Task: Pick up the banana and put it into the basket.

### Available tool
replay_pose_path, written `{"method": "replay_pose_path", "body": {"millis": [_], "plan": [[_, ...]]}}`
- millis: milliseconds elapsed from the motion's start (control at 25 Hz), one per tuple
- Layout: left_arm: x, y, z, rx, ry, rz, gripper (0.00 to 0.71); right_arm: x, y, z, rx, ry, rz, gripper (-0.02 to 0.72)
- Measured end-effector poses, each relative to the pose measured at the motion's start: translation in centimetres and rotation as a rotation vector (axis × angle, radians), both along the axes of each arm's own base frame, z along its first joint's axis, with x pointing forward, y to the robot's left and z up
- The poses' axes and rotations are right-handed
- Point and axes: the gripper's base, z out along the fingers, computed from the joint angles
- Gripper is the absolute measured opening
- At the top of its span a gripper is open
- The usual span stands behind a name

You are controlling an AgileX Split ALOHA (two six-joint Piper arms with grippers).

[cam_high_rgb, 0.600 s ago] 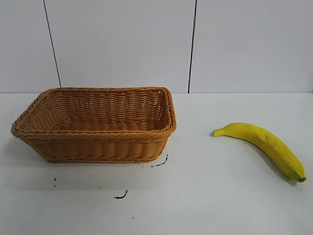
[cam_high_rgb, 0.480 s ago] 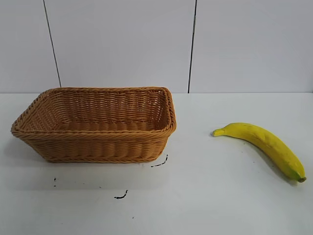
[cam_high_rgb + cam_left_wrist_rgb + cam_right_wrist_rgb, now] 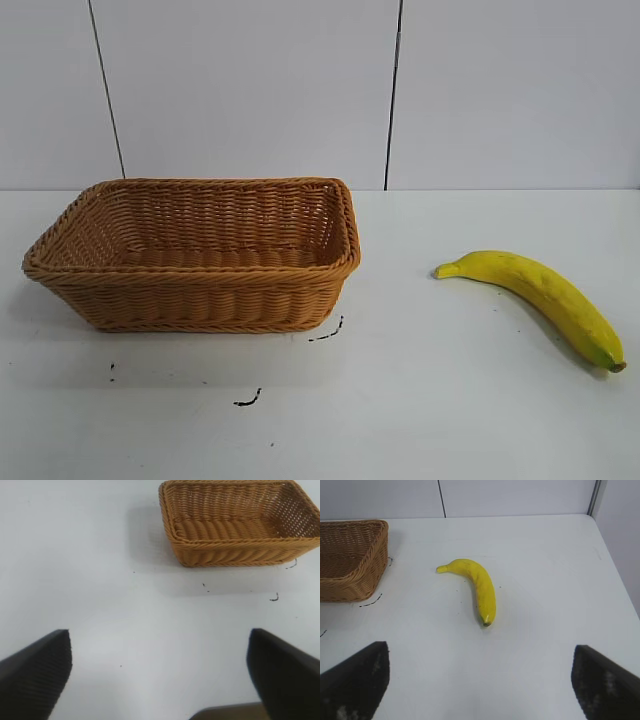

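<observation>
The yellow banana (image 3: 540, 292) lies on the white table at the right, stem toward the basket, greenish tip toward the front right. It also shows in the right wrist view (image 3: 476, 586). The tan wicker basket (image 3: 190, 290) stands at the left and holds nothing; it also shows in the left wrist view (image 3: 235, 550). My right gripper (image 3: 481, 680) is open and empty, hanging over bare table well short of the banana. My left gripper (image 3: 160, 675) is open and empty, over bare table away from the basket. Neither gripper shows in the exterior view.
Small black marks (image 3: 250, 398) dot the table in front of the basket. The table's right edge (image 3: 615, 570) meets a wall beyond the banana. A white panelled wall stands behind the table.
</observation>
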Motion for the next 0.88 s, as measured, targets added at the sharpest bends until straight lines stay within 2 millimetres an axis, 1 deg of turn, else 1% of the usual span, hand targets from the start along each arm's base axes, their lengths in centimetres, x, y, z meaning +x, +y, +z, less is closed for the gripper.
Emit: {"method": "replay_pose_path", "body": {"millis": [120,200,280,440,600,760,880], "plan": [[0.0,0.0,0.0,0.0,0.0,0.0,0.69,1.4,0.0,1.6,0.0,0.06,0.0,0.692],[0.0,0.0,0.0,0.0,0.0,0.0,0.69,3.0,0.0,2.8,-0.005,0.122,0.003,0.692],[0.0,0.0,0.0,0.0,0.0,0.0,0.69,4.9,0.0,3.9,-0.005,0.185,0.003,0.692],[0.0,0.0,0.0,0.0,0.0,0.0,0.69,10.1,0.0,4.9,-0.004,0.351,0.003,0.692],[0.0,0.0,0.0,0.0,0.0,0.0,0.69,16.0,0.1,4.4,-0.025,0.524,0.027,0.692],[0.0,0.0,0.0,0.0,0.0,0.0,0.69,21.9,0.3,2.6,-0.081,0.68,0.118,0.692],[0.0,0.0,0.0,0.0,0.0,0.0,0.69,25.8,0.8,1.6,-0.117,0.731,0.215,0.692]]}}
